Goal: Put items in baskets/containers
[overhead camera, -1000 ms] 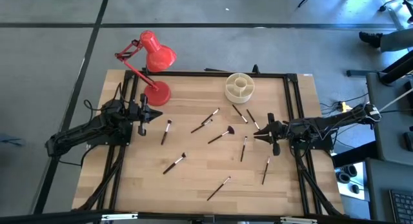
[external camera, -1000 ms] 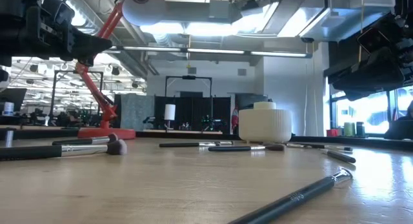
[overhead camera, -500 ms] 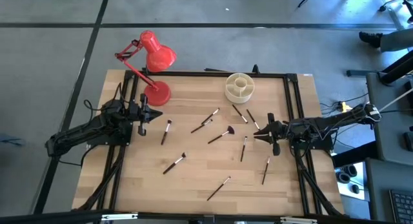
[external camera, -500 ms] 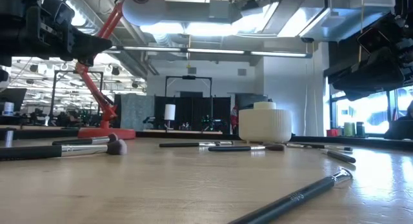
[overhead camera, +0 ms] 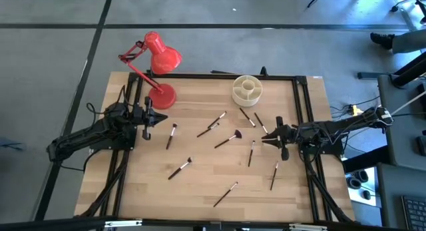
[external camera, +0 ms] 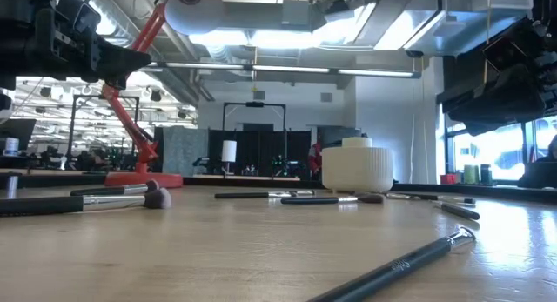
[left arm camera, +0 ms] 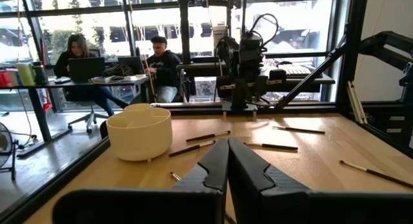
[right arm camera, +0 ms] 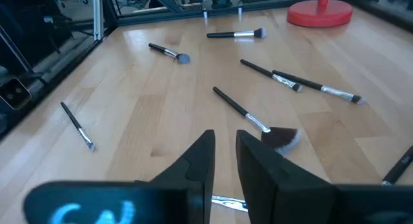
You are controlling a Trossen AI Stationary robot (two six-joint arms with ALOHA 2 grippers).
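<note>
Several slim makeup brushes lie flat and scattered on the wooden table, among them one near the left arm, a fan brush in the middle and one toward the near edge. The cream round container stands on its base at the far edge, also seen in the left wrist view. My left gripper hovers shut at the table's left side, pointing level toward the right. My right gripper hovers at the right side, a narrow gap between its fingers, just short of the fan brush.
A red desk lamp stands with its round base on the far left corner of the table. A black frame rail runs along the table's edges. People sit at desks beyond the table in the left wrist view.
</note>
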